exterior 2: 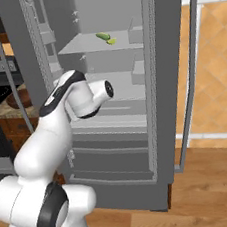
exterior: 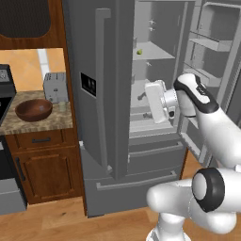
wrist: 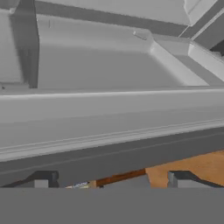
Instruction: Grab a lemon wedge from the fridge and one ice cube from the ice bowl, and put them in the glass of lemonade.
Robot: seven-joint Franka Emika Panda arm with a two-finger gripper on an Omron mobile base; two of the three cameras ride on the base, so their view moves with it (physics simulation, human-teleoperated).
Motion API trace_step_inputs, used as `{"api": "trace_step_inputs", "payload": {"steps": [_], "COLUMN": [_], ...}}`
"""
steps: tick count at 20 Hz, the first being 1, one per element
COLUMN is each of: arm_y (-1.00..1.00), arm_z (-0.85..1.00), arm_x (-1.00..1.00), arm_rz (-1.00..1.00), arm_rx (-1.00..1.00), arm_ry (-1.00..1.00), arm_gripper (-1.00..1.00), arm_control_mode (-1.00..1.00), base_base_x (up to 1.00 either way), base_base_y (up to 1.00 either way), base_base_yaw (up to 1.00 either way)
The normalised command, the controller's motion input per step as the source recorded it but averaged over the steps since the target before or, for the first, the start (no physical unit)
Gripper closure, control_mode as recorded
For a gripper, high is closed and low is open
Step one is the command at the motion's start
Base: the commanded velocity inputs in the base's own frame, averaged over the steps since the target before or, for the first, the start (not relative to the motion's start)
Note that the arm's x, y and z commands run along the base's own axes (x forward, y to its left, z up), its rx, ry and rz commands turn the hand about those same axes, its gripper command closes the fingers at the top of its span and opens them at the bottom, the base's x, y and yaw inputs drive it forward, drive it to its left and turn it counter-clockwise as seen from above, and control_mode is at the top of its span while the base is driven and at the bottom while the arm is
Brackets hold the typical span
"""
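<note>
I have the fridge door open and my gripper, jaws apart and empty, low inside it, with the lemon wedge on an upper shelf and the ice bowl untouched.

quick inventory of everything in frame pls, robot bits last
fridge: 1, grey steel, centre; right door swung open, left door partly open
lemon wedge: 1, yellow-green, upper fridge shelf
green item: 1, elongated, beside the wedge; cannot tell what it is
ice bowl: 1, reddish-brown, granite counter left of fridge
toaster: 1, silver, behind the bowl
glass of lemonade: 1, clear, right of the bowl
stove: 1, black, far left
arm: 1, white, reaching into the fridge
tool: 1, dark tips, open, holding nothing
</note>
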Motion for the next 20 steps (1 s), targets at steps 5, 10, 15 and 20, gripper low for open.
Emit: {"api": "trace_step_inputs", "payload": {"steps": [5,10,15,20], "arm_y": [-0.01,0.04,0.32,0.77], "arm_z": [-0.12,-0.31,-0.17,0.00], "arm_x": [0.27,0.48,0.09,-0.15], "arm_rz": [0.00,0.00,0.00,0.00], "arm_rx": [0.06,0.04,0.05,0.07], "arm_ry": [0.16,0.14,0.12,0.00], "arm_gripper": [-1.00,-1.00,-1.00,-1.00], "arm_control_mode": [-1.00,-1.00,-1.00,-1.00], "base_base_x": [0.00,0.00,0.00,0.00], "base_base_y": [0.00,0.00,0.00,0.00], "base_base_yaw": [0.00,0.00,0.00,0.00]}}
